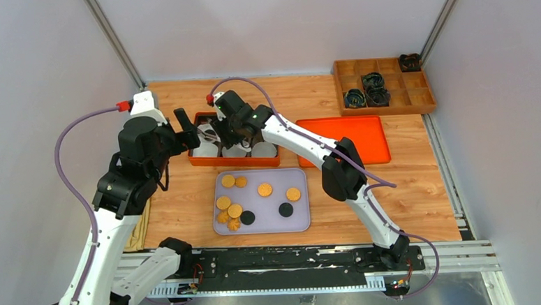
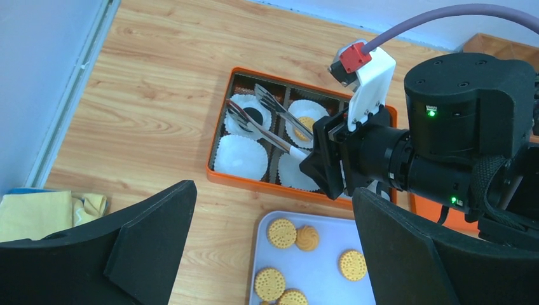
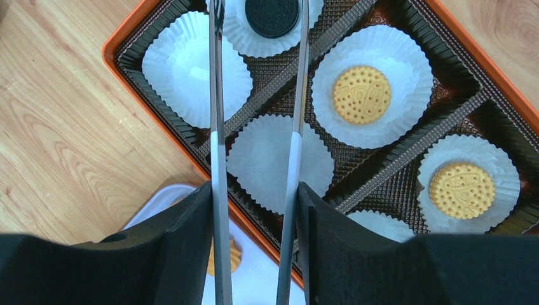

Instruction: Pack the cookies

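Several golden cookies (image 1: 265,190) and two black ones (image 1: 285,209) lie on a lavender tray (image 1: 268,219). Behind it stands an orange box (image 1: 233,162) lined with white paper cups (image 3: 194,67). One cup holds a black cookie (image 3: 272,14), and two hold golden cookies (image 3: 362,94). My right gripper (image 3: 254,197) is partly closed on metal tongs (image 3: 217,127), held over the box. The tongs' arms are spread on either side of the black cookie's cup. My left gripper (image 2: 273,248) is open and empty, high up beside the box's left end.
An empty flat orange tray (image 1: 344,138) lies right of the box. A wooden compartment box (image 1: 419,99) with black items stands at the back right. A yellow cloth (image 2: 38,213) lies at the table's left edge. White walls enclose three sides.
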Action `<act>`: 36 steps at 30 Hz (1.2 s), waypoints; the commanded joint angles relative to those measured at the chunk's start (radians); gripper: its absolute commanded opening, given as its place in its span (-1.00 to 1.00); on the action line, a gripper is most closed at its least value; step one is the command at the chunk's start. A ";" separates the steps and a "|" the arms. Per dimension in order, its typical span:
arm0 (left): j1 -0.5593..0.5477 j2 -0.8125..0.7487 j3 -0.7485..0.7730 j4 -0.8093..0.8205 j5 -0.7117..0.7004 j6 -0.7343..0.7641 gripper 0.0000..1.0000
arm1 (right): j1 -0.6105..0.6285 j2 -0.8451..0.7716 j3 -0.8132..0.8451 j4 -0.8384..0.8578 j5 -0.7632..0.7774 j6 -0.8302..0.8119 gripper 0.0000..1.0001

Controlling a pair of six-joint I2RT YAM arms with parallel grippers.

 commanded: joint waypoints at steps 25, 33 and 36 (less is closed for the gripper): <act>0.004 0.022 -0.140 0.101 0.153 -0.034 1.00 | 0.129 -1.071 -1.044 0.012 0.265 0.115 -0.09; 0.004 0.042 -0.166 0.141 0.238 -0.046 1.00 | 0.229 -1.270 -1.233 -0.178 0.338 0.311 -0.07; 0.004 0.043 -0.173 0.150 0.259 -0.052 1.00 | 0.255 -1.326 -1.279 -0.238 0.357 0.391 -0.07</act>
